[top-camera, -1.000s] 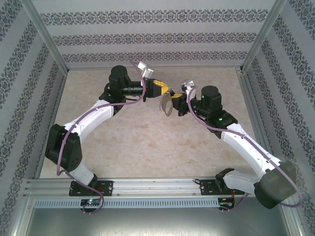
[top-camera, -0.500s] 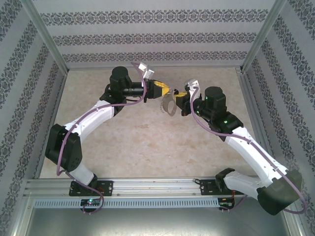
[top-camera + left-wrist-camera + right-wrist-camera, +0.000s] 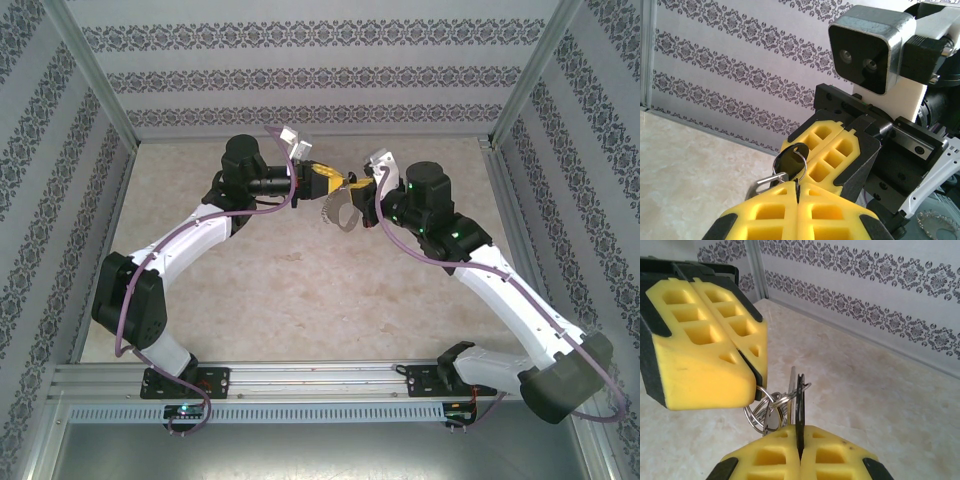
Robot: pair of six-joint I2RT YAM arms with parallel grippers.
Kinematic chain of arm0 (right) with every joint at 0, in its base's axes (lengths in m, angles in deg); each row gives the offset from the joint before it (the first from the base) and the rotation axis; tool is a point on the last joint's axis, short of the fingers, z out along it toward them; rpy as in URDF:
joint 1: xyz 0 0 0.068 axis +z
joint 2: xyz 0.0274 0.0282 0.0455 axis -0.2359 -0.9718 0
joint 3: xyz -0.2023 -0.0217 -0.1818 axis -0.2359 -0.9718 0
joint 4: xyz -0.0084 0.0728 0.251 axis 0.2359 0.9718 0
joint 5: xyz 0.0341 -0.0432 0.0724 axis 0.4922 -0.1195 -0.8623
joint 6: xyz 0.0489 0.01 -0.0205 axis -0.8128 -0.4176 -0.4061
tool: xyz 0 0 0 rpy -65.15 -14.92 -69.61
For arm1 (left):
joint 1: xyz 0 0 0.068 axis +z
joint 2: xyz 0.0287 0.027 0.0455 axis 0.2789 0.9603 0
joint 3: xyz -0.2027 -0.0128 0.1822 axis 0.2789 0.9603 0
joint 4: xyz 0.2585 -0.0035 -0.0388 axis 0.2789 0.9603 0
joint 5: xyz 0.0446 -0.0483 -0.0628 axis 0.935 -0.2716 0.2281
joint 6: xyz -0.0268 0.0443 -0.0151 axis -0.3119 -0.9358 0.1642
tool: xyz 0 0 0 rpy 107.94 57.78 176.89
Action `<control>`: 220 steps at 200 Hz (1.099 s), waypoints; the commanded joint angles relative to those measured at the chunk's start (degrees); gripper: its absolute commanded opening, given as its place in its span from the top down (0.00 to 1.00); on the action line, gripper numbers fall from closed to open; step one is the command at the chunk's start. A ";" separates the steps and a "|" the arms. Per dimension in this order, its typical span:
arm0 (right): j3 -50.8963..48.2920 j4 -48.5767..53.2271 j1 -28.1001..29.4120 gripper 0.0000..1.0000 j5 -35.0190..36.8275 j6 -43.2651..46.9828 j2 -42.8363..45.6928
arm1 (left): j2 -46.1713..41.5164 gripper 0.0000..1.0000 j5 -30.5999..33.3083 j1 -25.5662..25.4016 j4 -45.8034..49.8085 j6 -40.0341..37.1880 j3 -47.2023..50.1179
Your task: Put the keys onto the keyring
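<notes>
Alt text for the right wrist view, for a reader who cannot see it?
The right gripper, jaws shut, pinches the key edge-on at the bottom, beside a cluster of small silver rings. The left gripper, also shut, holds those rings from the upper left, above a beige table.

Right gripper (image 3: 800,440) tip to tip with left gripper (image 3: 754,385). Key (image 3: 800,405) upright between right fingertips. Keyring (image 3: 342,213) hangs below both grippers, its small rings (image 3: 762,415) just beside key.
</notes>
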 commanded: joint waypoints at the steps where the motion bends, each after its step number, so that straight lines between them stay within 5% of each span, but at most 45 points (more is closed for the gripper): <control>1: 1.64 -0.59 0.85 1.00 2.38 1.64 -0.17 | -0.95 1.00 -0.78 -0.19 -3.24 0.21 0.44; 98: -4.89 -1.65 0.79 1.00 4.23 -0.03 2.97 | -0.67 1.00 -0.42 -0.21 -3.65 0.57 0.17; 220: 4.35 2.92 3.74 1.00 2.77 4.08 -1.16 | -0.44 1.00 -0.77 -0.17 -4.12 1.03 0.17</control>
